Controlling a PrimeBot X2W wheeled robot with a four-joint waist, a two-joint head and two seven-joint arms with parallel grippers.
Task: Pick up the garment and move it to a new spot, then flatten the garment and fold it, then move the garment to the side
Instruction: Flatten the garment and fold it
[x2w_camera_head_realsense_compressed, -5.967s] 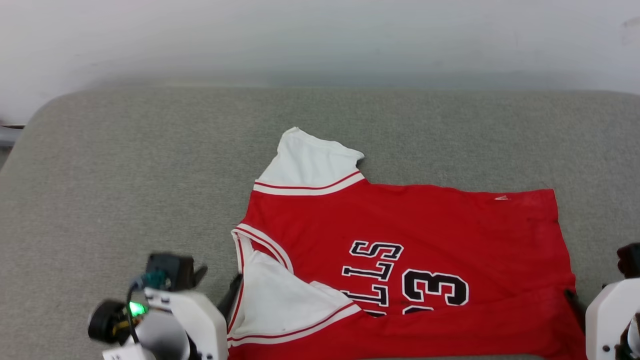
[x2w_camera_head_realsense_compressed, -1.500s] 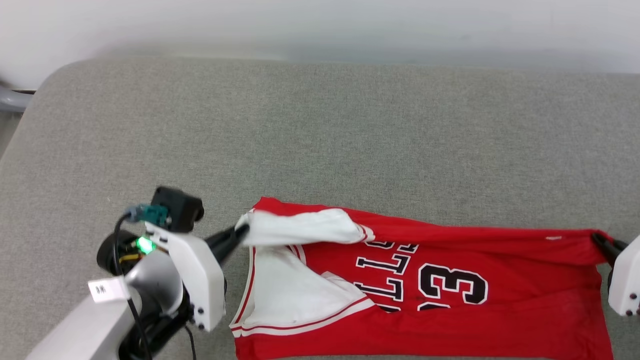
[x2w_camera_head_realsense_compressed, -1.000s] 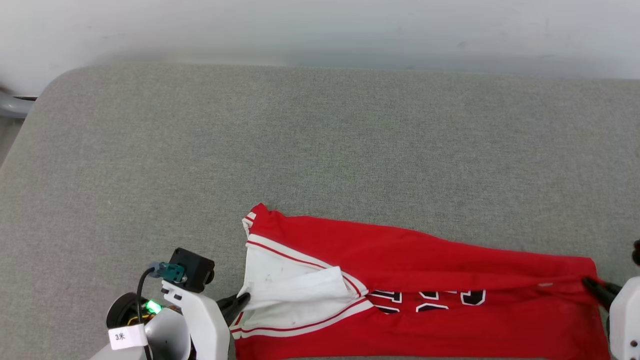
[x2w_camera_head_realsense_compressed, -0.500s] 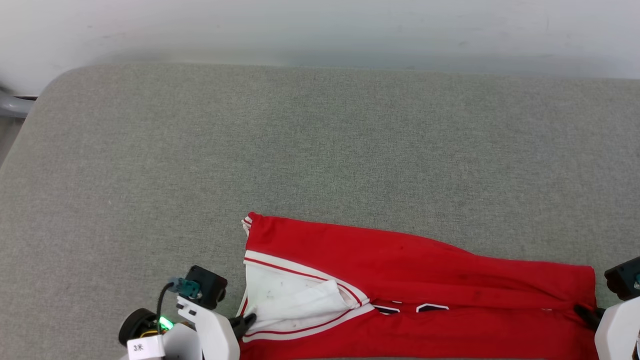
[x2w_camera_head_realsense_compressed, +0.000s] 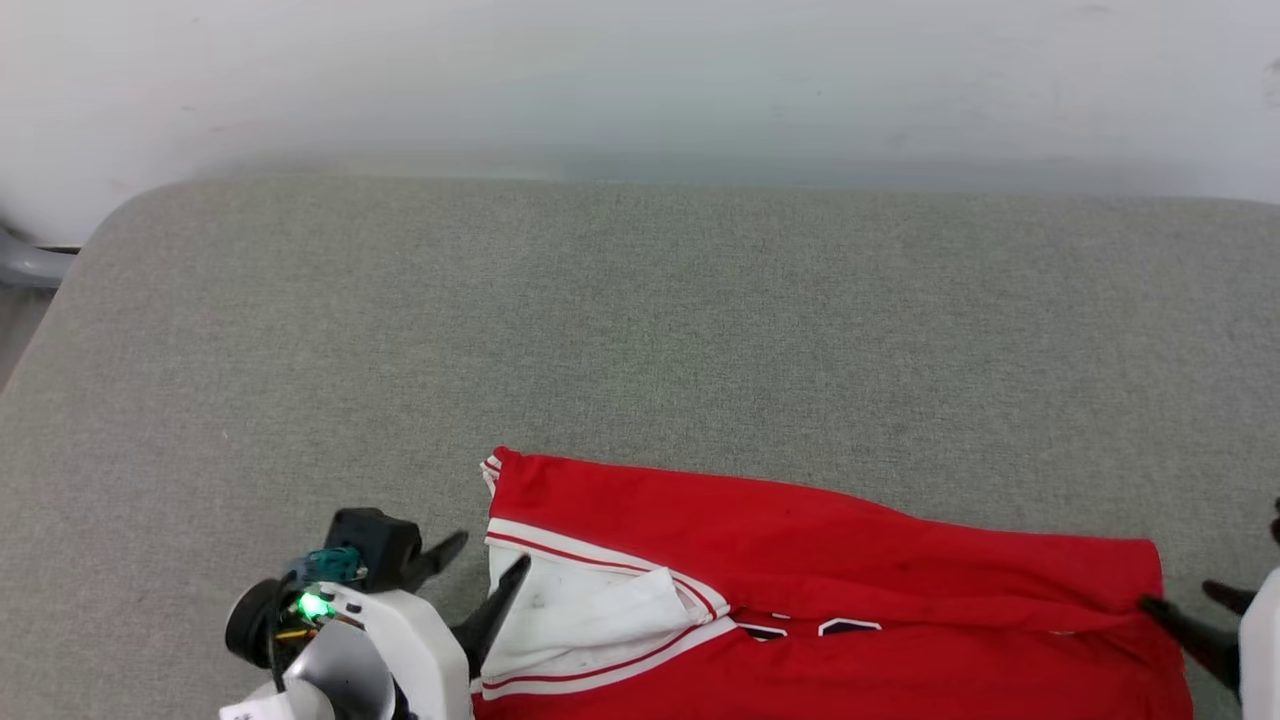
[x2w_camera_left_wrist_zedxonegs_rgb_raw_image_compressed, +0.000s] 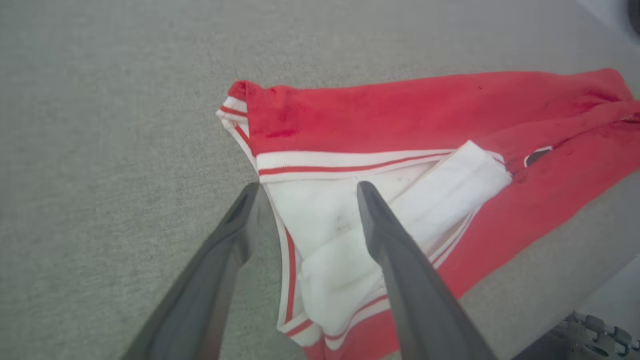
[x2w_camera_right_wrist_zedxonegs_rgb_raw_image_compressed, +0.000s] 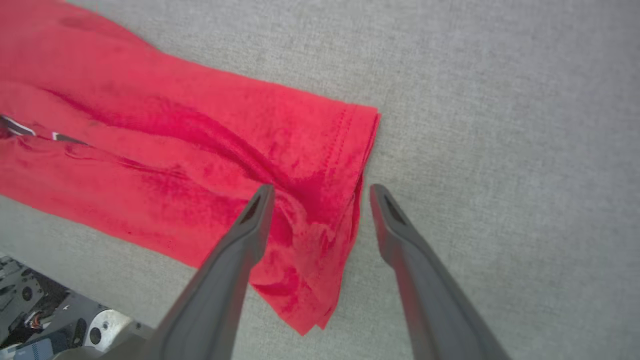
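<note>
We worked from the near edge of the grey woven padded surface (x2w_camera_head_realsense_compressed: 640, 330), which ran on rounded corners back to a plain white wall (x2w_camera_head_realsense_compressed: 640, 80); a grey metal tube (x2w_camera_head_realsense_compressed: 22, 268) showed past its far left corner. Half a second before, our left gripper (x2w_camera_head_realsense_compressed: 492, 550) and right gripper (x2w_camera_head_realsense_compressed: 1178, 596) each pinched cloth. Now both had let go and stood spread and empty, the left one astride the sleeve-end edge and the right one astride the hem corner. Six seconds earlier the red jersey-style T-shirt (x2w_camera_head_realsense_compressed: 850, 560) with white short sleeves lay with its near side folded over and only part of its number showing; now its far half lay folded toward us over the print. It rested along the near edge of the surface, right of the middle, stretched between our two grippers as a long band. At its left end the white sleeve, faintly smudged, lay bunched inside red-and-white striped trim. Only slivers of black, white-outlined lettering peeked from under the fold, and the hem corner at the right end was rumpled.
</note>
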